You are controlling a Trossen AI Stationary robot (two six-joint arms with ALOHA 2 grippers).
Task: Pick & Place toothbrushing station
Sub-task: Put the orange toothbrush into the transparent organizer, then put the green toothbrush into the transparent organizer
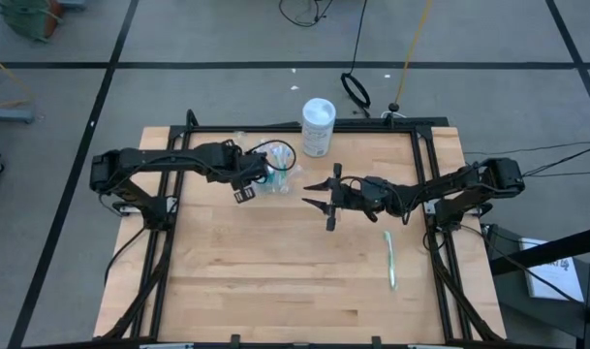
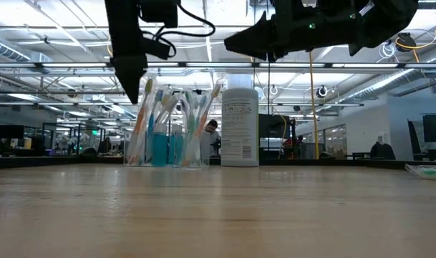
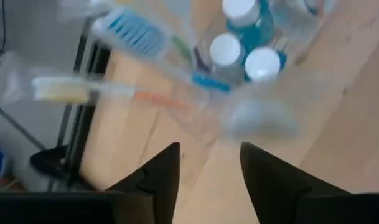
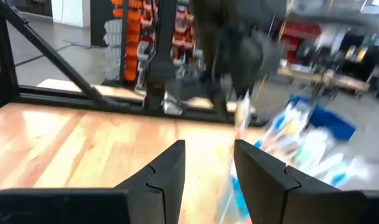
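Overhead, the high camera looks straight down on the whole wooden table (image 1: 275, 281) and both arms. Down at tabletop level, the low camera stares level across the boards into the room behind, catching the clear cup (image 2: 164, 125) of toothbrushes and the white container (image 2: 240, 127). The left wrist camera hangs close above that same cup (image 3: 239, 68), looking down past its own fingers (image 3: 161, 171). The right wrist camera faces across the table, sharing the cup (image 4: 301, 149) from the side.

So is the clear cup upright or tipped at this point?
Upright. In the low view the clear cup stands on the table, toothbrushes fanning upward; the left wrist view shows small bottles' caps pointing up.
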